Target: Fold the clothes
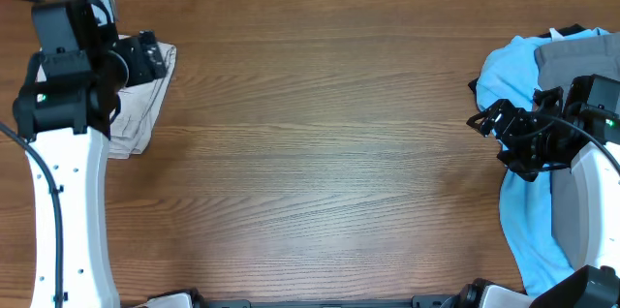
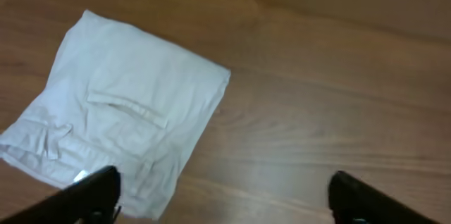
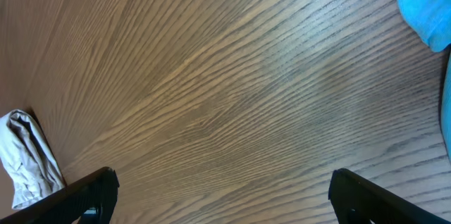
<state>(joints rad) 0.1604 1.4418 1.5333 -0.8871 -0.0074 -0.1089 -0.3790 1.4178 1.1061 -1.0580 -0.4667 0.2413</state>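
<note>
Folded shorts (image 2: 134,111) on table (image 2: 338,97) (far left); left gripper (image 2: 225,185), right gripper (image 3: 224,182) wide apart, empty.

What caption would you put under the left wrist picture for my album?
Folded beige shorts lie on the wooden table, the left gripper open and empty near them.

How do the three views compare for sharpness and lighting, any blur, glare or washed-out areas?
Overhead: sharp and evenly lit, table grain crisp. Left wrist: soft all over, the shorts pale and washed out. Right wrist: grain sharp, with a mild pale sheen across the middle.
</note>
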